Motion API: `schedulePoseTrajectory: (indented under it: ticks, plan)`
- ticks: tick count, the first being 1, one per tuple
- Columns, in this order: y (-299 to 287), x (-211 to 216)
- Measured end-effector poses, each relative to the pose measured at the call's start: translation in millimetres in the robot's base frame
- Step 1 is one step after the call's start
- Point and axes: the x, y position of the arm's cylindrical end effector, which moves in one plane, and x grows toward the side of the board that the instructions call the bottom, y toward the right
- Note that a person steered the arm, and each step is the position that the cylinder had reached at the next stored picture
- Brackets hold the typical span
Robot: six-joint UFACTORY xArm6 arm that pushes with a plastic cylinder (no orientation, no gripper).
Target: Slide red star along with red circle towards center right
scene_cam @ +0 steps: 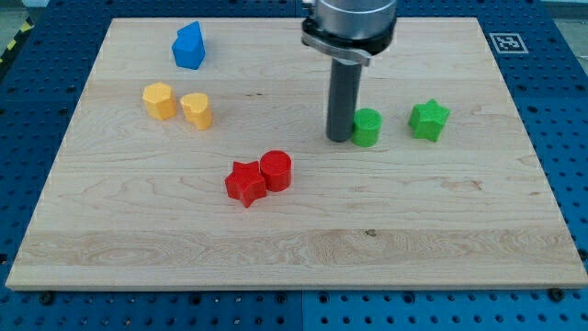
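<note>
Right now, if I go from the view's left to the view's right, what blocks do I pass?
Yellow block → blue block → second yellow block → red star → red circle → my tip → green circle → green star.

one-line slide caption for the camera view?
My tip rests beside the green circle, above-right of the touching red star and red circle.

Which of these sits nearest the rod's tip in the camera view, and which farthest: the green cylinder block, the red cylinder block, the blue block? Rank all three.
Measured from my tip:
1. Green cylinder block: right beside the tip, on the view's right.
2. Red cylinder block: lower left, touching the red star block.
3. Blue block: far off at the view's top left.
</note>
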Motion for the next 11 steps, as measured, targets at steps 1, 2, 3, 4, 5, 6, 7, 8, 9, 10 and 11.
schedulePoseTrajectory:
  ticks: [1, 2, 3, 4, 5, 6, 7, 8, 9, 10, 11]
  plan:
    - [35, 0]
    - [5, 0]
    - [-79, 0]
    - [-166, 3]
    - [-223, 28]
    - [-230, 69]
    - [-210, 80]
    - [-166, 80]
    - [-120, 80]
    - [-76, 80]
    - [-37, 80]
